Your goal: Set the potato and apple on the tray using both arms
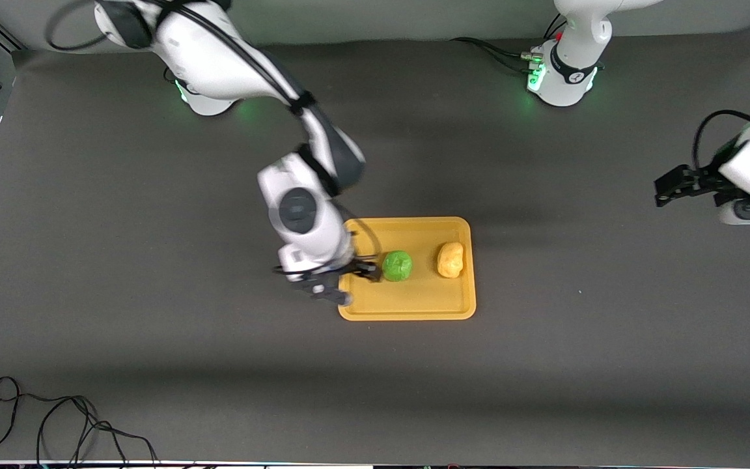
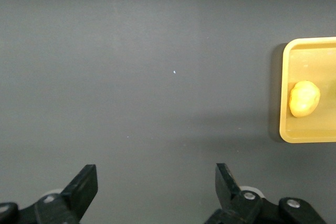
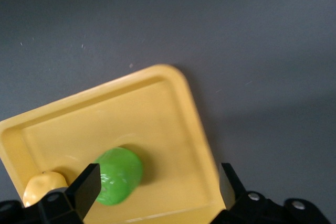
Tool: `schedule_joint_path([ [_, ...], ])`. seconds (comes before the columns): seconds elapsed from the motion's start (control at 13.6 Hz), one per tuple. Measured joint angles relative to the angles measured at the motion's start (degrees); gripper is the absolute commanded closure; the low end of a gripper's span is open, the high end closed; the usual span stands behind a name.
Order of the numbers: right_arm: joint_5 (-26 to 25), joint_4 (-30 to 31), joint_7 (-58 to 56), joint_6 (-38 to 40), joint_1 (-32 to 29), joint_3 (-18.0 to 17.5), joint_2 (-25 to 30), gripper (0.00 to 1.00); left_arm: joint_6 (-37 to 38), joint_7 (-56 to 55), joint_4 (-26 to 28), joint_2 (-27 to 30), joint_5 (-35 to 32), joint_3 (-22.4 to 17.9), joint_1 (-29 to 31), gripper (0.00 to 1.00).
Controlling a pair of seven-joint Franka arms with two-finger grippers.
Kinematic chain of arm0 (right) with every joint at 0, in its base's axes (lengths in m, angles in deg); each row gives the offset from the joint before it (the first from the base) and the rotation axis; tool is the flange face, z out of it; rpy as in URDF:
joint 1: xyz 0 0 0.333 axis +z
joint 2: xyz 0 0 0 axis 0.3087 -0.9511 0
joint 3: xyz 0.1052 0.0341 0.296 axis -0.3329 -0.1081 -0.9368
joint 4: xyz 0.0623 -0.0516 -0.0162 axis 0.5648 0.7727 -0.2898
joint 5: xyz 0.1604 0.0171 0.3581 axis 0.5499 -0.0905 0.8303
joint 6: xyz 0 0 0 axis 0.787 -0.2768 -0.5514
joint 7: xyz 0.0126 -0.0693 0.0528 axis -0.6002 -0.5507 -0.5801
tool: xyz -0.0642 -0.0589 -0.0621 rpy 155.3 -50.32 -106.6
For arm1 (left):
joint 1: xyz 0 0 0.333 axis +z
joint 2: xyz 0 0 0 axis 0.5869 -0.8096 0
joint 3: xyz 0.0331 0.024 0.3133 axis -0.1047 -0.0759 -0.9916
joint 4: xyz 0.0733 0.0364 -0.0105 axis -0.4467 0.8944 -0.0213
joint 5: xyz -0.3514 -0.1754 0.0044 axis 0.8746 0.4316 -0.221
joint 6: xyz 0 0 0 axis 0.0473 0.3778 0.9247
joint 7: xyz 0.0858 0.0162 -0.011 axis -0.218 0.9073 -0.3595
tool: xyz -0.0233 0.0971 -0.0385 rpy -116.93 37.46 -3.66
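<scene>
Both fruits lie on the yellow-orange tray [image 1: 407,306], which sits on the dark surface [image 1: 153,339] a little below the middle of the front view. The green apple [image 1: 397,266] rests toward the right arm's end of the tray, and the lumpy potato [image 1: 450,259] toward the left arm's end, the two apart from each other and neither touching the rim. That layout fits each arm serving its own side, and judged from it the placing looks done or nearly so. The right pincer [image 1: 349,281] hangs over the tray's edge just beside the apple; in the right wrist view its two black fingers [image 3: 84,187] stand spread wide, with the apple [image 3: 118,176] lying free on the tray [image 3: 173,124] near one finger and not pinched, so the pincer holds nothing. The potato [image 3: 44,187] peeks in at that frame's lower left. The left pincer [image 1: 669,185] waits at the right edge of the front view, over bare surface well apart from the tray; its fingers [image 2: 84,184] are likewise spread and empty, with the potato [image 2: 304,98] and a tray corner [image 2: 294,48] at the right edge of the left wrist view.
</scene>
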Motion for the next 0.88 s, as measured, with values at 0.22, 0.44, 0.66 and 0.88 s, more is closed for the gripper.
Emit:
schedule_joint_path([
  [0.22,0.01,8.68,-13.64,2.81,-5.81,1.98,9.76,0.00,0.00,-0.71,0.15,-0.07,-0.39,0.01,-0.67,0.00],
  [0.44,-0.30,15.86,-26.66,3.46,-6.18,9.70,17.23,0.00,-0.12,-0.70,0.68,-0.28,-0.45,-0.35,-0.56,0.00],
  [0.66,-5.06,17.08,-34.28,6.64,-6.15,15.45,22.84,0.00,-0.34,-0.70,0.77,-0.46,-0.45,-0.45,-0.51,0.00],
  [0.88,-7.27,16.26,-35.64,12.85,-6.14,18.01,27.49,0.00,-0.38,-0.23,0.78,-0.49,-0.44,-0.54,-0.36,0.00],
])
